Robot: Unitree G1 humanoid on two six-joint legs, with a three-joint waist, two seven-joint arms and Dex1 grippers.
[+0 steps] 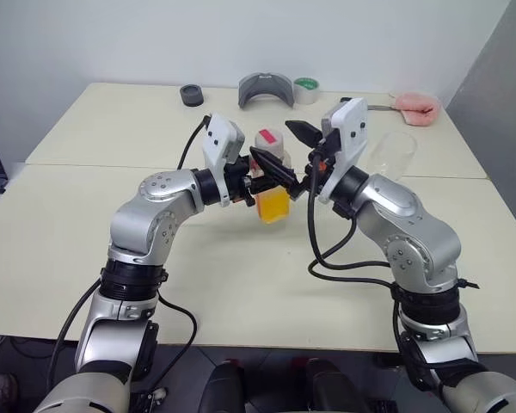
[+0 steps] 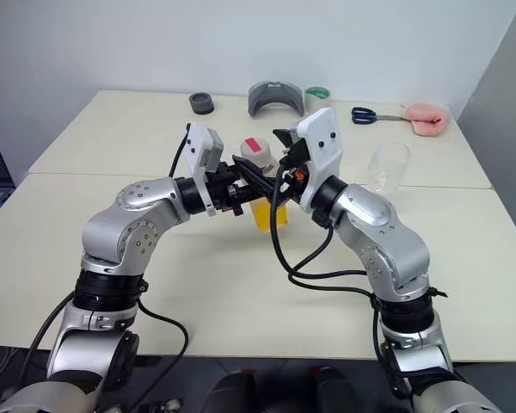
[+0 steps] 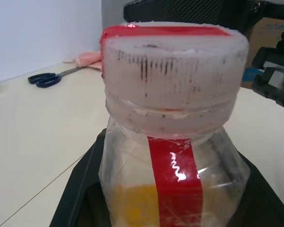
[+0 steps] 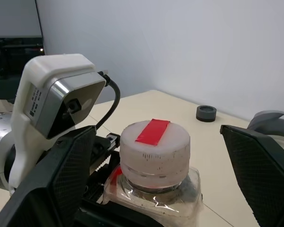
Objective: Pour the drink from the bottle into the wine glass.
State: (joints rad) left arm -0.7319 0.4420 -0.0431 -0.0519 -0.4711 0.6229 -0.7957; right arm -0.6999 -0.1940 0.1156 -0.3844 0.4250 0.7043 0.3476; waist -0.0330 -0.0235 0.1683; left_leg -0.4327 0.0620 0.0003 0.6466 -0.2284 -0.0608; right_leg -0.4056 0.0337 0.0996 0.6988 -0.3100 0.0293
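Bottle (image 1: 273, 185) between left jaws

Head views: scene taken from above, facing forward and down over both arms onto table (image 1: 241, 292); near-identical coverage, slight sideways offset. Left wrist view: set very close behind bottle (image 3: 173, 156), cap (image 3: 173, 80) seen at level height, scissors (image 3: 49, 79) far behind. Right wrist view: aimed across cap (image 4: 155, 150) from slightly above, toward left wrist camera housing (image 4: 54, 104). Bottle shared by all four views.
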